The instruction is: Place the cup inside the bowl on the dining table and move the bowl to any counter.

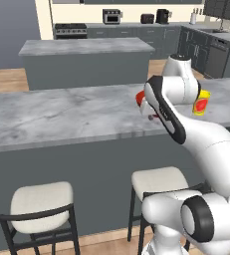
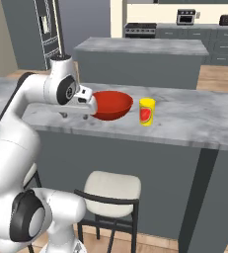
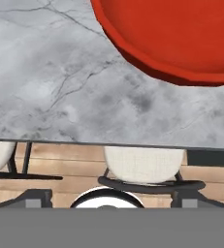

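The white arm rises from the base on the near side of the dining table (image 2: pixel 194 118), bends at a raised elbow and reaches forward over the tabletop. Its hand hangs level above the marble near the near edge, with the gripper (image 2: pixel 75 116) pointing down at the surface, just left of the bowl (image 2: pixel 111 105) in the right base view. The gripper's jaws are spread wide and hold nothing; in the hand view the two dark fingertips (image 3: pixel 34 197) stand far apart at the bottom corners.

The red bowl sits upright on the tabletop, close to the hand. In the hand view its rim curves across the upper right, with bare grey marble below it and then the table's near edge. The yellow cup (image 2: pixel 146 111) with its red mark stands upright on the tabletop just right of the bowl, apart from it.

Cream-cushioned stools (image 2: pixel 111 188) stand under the near edge. Beyond the table stands the counter (image 2: pixel 140 47).
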